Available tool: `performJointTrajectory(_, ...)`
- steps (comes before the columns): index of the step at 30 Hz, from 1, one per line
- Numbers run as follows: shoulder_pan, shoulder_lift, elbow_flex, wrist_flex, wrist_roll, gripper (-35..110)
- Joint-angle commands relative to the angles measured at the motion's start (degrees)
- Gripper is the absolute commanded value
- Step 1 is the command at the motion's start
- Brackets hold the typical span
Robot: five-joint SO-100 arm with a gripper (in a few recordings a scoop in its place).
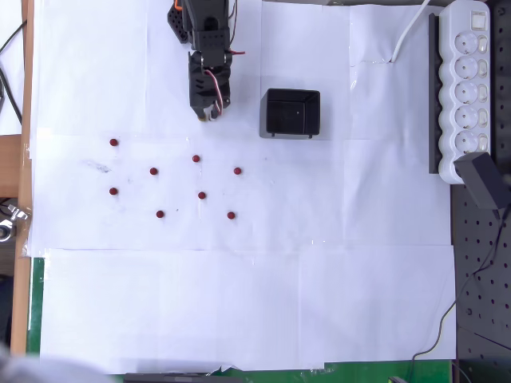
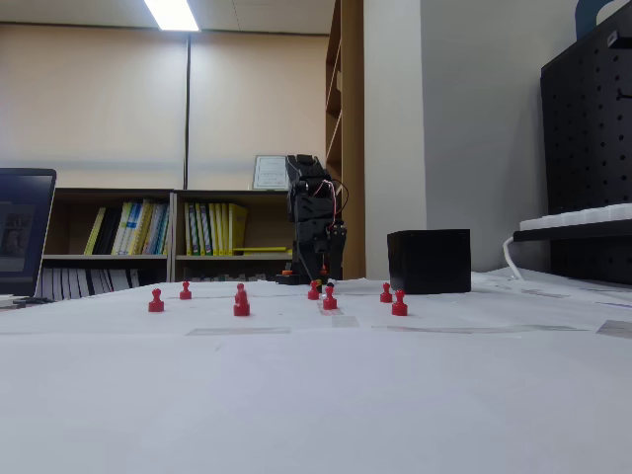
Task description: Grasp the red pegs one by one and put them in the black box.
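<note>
A black robot arm (image 1: 209, 48) folds down near the far edge of a white-papered surface (image 1: 239, 303), its gripper (image 1: 206, 113) pointing at the paper just beyond a scatter of eight red pegs (image 1: 196, 158). Seen from overhead, the pegs stand apart from one another in a loose cluster toward the left half of the surface, from the leftmost pair (image 1: 113, 142) (image 1: 113, 191) to the rightmost at (image 1: 237, 170) and (image 1: 231, 215), none of them touching the gripper. The black box (image 1: 291, 112) sits just to the right of the gripper, closer to the far edge than any peg; its glossy floor holds no peg. Whether the jaws are parted or closed cannot be told from either view. In the low fixed view the pegs (image 2: 241, 301) stand upright in a row before the arm (image 2: 314, 232), with the box (image 2: 429, 261) to their right. A white power strip (image 1: 473, 88) lies along the right edge
</note>
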Motion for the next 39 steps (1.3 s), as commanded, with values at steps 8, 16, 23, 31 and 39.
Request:
performJointTrajectory(8, -5.71, 9.84, -15.12, -44.30, 1.05, 10)
performJointTrajectory(16, -6.68, 15.12, -8.26, -46.76, -1.32, 12)
performJointTrajectory(23, -7.73, 21.27, -1.32, -46.58, -2.81, 12)
performJointTrajectory(31, -7.38, 30.06, 8.17, -46.67, -4.04, 12)
performJointTrajectory(39, -6.86, 34.63, 14.33, -46.58, -5.71, 14)
